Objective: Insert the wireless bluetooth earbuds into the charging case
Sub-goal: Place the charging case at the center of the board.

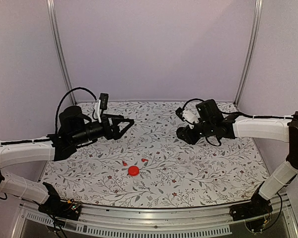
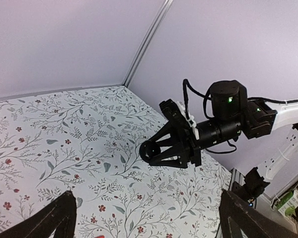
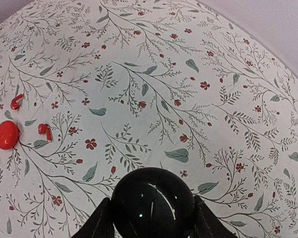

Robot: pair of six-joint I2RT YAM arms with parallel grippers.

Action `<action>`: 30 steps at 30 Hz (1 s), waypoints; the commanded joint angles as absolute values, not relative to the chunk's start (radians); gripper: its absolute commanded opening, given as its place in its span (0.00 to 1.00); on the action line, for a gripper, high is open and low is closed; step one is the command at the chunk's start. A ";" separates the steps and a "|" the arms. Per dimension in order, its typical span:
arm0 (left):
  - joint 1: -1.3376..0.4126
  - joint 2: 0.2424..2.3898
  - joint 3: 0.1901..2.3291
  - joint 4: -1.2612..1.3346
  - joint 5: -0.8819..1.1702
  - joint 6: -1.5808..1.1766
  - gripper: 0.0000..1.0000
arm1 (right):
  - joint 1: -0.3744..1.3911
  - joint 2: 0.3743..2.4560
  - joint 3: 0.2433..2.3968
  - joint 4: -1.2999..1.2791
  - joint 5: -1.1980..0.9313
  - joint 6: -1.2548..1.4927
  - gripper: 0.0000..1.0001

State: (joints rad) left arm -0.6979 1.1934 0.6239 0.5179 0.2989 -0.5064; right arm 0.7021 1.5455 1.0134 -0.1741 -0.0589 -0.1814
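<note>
Right wrist, two red earbuds (image 3: pixel 44 131), one red case (image 3: pixel 6 134); right gripper (image 3: pixel 152 220) clamps one black case (image 3: pixel 152 196); left gripper (image 1: pixel 125 126) apart

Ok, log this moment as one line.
left gripper: open, empty | right gripper: shut on black case | red earbuds: two loose beside red case

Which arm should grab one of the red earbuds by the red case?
Left, probably. The left gripper is open and empty, not far from the red earbuds beside the red case. The right gripper is shut on a black round case, so it cannot take one.
</note>
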 commanded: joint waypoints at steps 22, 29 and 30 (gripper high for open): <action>-0.689 1.175 0.593 0.075 0.166 -0.452 1.00 | 0.489 1.925 1.128 -0.149 -0.177 -0.053 0.55; -0.736 1.269 0.688 -0.073 0.170 -0.415 1.00 | 0.488 1.924 1.128 -0.148 -0.177 -0.061 0.69; -0.743 1.281 0.706 -0.093 0.172 -0.399 1.00 | 0.488 1.924 1.130 -0.149 -0.171 -0.061 0.69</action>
State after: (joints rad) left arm -0.7124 1.2427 0.6304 0.0177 0.1703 -0.4496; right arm 0.4911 1.9163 1.1030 -0.1566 -0.1776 -0.0631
